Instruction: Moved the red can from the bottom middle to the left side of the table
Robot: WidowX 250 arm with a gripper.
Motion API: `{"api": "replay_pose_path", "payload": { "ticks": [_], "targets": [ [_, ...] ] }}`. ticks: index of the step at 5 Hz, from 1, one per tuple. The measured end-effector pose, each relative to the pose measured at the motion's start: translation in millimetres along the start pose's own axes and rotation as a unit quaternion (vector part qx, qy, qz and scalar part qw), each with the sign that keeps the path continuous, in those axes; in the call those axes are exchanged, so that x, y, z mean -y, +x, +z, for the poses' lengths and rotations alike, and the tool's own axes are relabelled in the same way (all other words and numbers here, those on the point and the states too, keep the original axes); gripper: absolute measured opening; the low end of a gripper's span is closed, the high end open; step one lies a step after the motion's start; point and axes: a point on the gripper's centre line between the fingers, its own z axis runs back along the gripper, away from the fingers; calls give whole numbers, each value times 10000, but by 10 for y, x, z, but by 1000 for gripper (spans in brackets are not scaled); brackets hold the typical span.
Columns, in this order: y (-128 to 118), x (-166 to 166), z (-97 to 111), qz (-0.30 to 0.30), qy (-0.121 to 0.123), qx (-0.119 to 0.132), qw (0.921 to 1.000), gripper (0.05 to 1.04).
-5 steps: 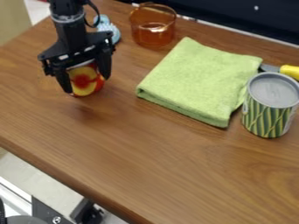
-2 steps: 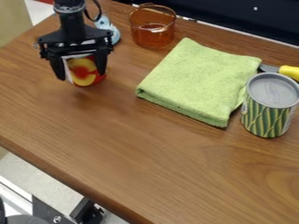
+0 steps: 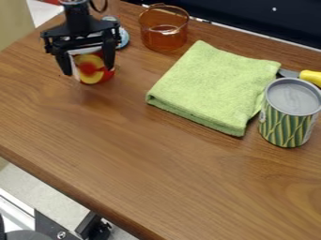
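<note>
Much tabletop point(image 3: 134, 150) lies between red can point(image 3: 92, 70) and near edge point(image 3: 75, 194).

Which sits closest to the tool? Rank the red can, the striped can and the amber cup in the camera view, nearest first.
1. Red can: between the fingers of the tool, upper left.
2. Amber cup: right of the tool, near the table's back edge.
3. Striped can: far right, beside the towel.

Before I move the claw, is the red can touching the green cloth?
No, a strip of bare table shows between the red can and the green cloth.
</note>
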Motion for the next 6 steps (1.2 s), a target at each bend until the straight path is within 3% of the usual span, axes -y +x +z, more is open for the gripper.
{"api": "replay_pose_path", "payload": {
  "ticks": [1, 3, 4, 5, 6],
  "targets": [
    [-126, -40, 6, -222, -75, -283, 9993, 998],
    [-515, -112, 241, -716, -334, -305, 9964, 998],
    [-613, -160, 323, -752, -412, -260, 9960, 999],
    [-571, -292, 347, -480, -424, -10, 9979, 999],
    [-499, -488, 329, 229, -421, 165, 9987, 999]
  ]
}}
